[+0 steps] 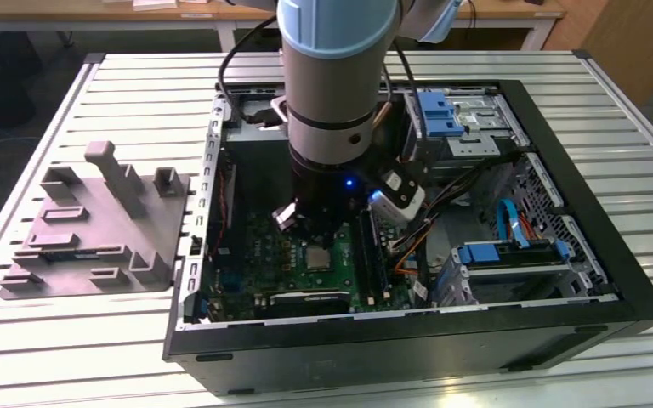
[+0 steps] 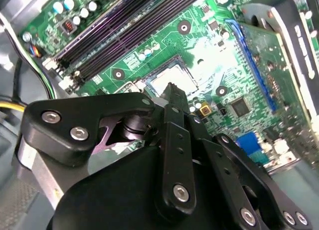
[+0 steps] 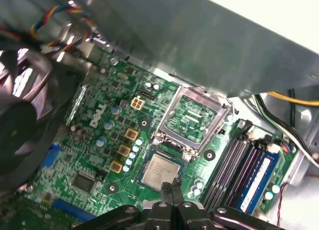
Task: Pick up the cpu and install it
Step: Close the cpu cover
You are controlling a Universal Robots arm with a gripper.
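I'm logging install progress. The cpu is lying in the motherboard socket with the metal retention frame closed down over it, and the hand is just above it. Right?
Not quite: the retention frame is flipped open, standing up beside the socket, not closed over the chip. The first wrist view shows this, with the cpu lying uncovered in the socket and the hand just above it.

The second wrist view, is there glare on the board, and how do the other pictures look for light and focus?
Second wrist view: a bright washed-out patch on the motherboard beside the cpu; the end effector is dark and soft up close. First wrist view: the cpu is evenly lit, the case wall blurred. Exterior view: the case interior is dim, the table bright.
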